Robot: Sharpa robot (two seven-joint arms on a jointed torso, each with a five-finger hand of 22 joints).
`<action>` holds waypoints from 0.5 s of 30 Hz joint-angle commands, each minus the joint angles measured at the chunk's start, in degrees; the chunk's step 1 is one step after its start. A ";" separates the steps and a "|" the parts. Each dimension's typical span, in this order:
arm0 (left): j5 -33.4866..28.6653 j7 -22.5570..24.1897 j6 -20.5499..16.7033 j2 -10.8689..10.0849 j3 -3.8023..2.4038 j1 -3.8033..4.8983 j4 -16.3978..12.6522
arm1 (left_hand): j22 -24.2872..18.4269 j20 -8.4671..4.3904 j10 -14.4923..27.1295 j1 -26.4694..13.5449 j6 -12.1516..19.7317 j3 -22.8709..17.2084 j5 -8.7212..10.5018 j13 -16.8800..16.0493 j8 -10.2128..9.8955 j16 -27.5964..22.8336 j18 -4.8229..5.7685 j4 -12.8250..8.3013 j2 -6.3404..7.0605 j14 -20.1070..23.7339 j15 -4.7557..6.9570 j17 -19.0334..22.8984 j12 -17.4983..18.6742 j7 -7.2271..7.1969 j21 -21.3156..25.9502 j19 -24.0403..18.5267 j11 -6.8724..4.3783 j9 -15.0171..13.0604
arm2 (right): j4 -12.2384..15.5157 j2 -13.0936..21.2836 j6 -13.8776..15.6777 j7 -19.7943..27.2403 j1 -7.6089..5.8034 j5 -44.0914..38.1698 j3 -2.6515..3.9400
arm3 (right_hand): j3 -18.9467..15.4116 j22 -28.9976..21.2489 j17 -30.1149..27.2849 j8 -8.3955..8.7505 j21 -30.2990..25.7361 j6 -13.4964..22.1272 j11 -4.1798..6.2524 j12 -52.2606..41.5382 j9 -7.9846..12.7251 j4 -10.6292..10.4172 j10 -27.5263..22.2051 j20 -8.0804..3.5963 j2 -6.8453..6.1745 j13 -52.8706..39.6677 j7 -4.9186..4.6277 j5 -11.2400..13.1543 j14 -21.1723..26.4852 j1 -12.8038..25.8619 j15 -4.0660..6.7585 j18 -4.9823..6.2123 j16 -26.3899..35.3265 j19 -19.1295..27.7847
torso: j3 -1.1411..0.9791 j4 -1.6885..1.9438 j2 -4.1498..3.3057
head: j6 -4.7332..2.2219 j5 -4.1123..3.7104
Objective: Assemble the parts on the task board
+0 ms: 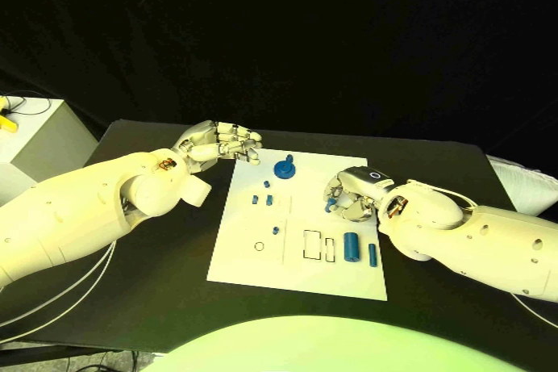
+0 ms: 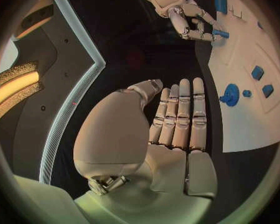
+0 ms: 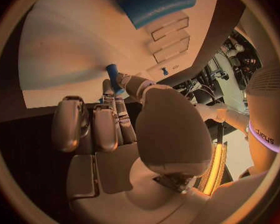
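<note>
The white task board (image 1: 250, 263) lies in the middle of the black table. My right hand (image 1: 358, 193) hovers over the board's right half and pinches a small blue peg (image 1: 331, 202) between thumb and finger; the peg (image 3: 112, 75) points at the board (image 3: 65, 50). The left wrist view shows that hand (image 2: 180, 12) with the peg (image 2: 219, 33) just above the board. My left hand (image 1: 221, 143) is off the board's far left corner, its straight fingers (image 2: 180, 114) side by side, holding nothing. A blue gear-like part (image 1: 284, 169) stands near the far edge.
Two small blue blocks (image 1: 262, 200), a tiny blue piece (image 1: 276, 228) and a thin ring (image 1: 258, 246) lie on the board's left half. A blue cylinder (image 1: 351, 244) and a slim blue bar (image 1: 373, 254) lie beside rectangular outlines (image 1: 312, 244). A white box (image 1: 41, 138) stands far left.
</note>
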State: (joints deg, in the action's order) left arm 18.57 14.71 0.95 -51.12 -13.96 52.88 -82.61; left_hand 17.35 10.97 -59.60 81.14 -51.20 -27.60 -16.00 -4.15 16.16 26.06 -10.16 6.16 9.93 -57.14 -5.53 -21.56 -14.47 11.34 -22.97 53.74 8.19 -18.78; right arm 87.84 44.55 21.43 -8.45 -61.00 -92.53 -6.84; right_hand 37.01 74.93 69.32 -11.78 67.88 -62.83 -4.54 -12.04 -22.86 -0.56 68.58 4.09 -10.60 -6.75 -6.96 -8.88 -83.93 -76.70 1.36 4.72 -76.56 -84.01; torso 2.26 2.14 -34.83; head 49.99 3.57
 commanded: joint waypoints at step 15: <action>-0.76 0.39 0.87 0.63 -0.03 -0.35 1.17 | -0.05 0.10 -0.02 -0.45 -0.10 0.22 0.04 0.07 -0.26 -0.35 -0.03 0.00 -0.50 -0.32 -0.01 -0.14 0.42 0.35 0.27 0.11 0.28 0.08 | 10.74 3.52 6.27 0.97 -1.39 4.80 1.67 | 0.83 8.75 0.17 -1.07 0.62 -0.32 1.84 -0.13 -1.77 0.41 2.67 -0.42 1.61 -0.44 0.15 -0.42 -1.92 -1.18 0.55 -1.18 -0.31 -2.64 | 0.07 -0.09 0.08 | 0.01 0.72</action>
State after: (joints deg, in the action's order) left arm 18.43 14.65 0.99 -50.69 -13.96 52.62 -81.43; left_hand 17.35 10.97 -59.60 80.83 -51.20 -27.60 -16.00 -4.15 16.16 26.06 -10.16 6.16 9.62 -57.13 -5.53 -21.64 -14.25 11.34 -22.97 53.74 8.19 -18.78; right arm 98.08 48.40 25.89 -8.54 -62.43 -88.70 -5.19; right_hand 37.56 74.91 69.49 -12.21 68.22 -62.93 -4.75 -12.14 -22.86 -0.15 68.79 4.09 -10.55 -6.84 -6.83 -8.96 -84.14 -76.64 1.56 3.95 -76.55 -84.01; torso 2.30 2.05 -34.69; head 49.99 4.10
